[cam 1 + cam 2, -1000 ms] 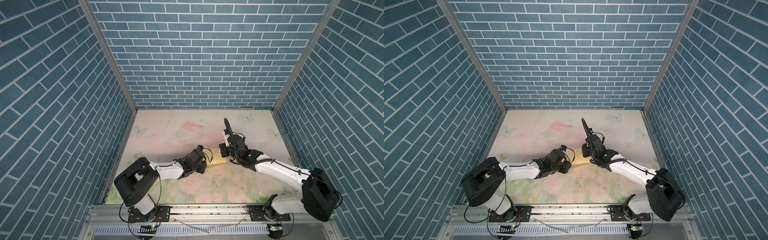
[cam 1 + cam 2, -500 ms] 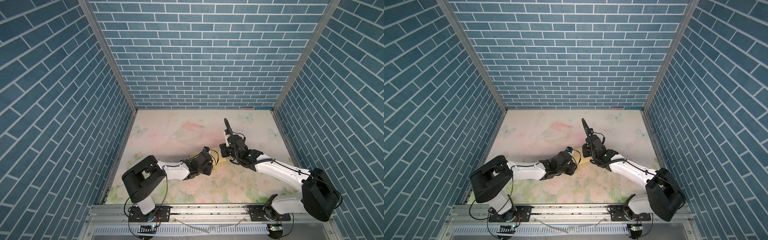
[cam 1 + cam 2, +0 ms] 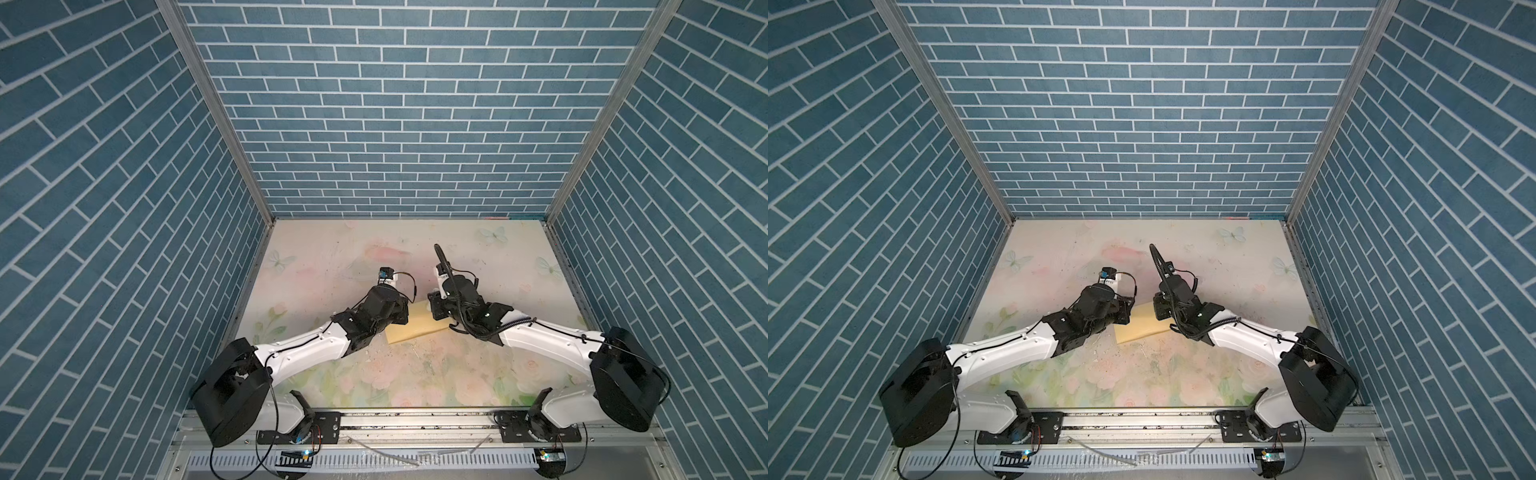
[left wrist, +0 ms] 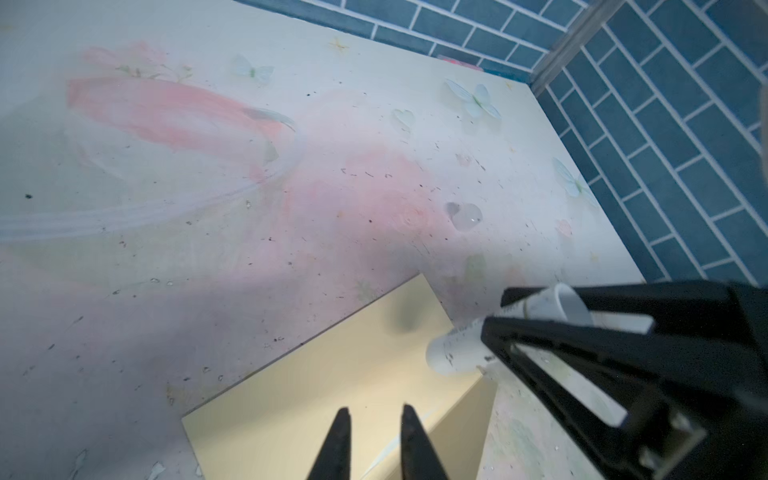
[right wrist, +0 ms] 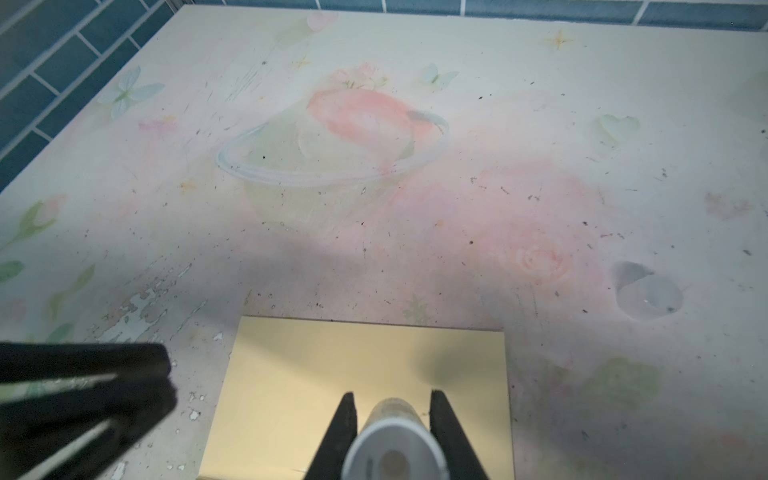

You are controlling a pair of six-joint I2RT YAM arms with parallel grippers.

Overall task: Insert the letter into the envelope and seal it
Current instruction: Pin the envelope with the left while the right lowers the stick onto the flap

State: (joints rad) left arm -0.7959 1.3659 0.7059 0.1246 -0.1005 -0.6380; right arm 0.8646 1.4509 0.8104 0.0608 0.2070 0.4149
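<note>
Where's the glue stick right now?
The glue stick is clamped in the right tool, seen in both wrist views, at the right end of the envelope, which lies mid-way across the table in both top views.

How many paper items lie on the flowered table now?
1: the long yellow-tan paper envelope, flat near the flowered table's middle, partly under the right gripper holding a white cylindrical glue stick. A letter may be hidden inside.
</note>
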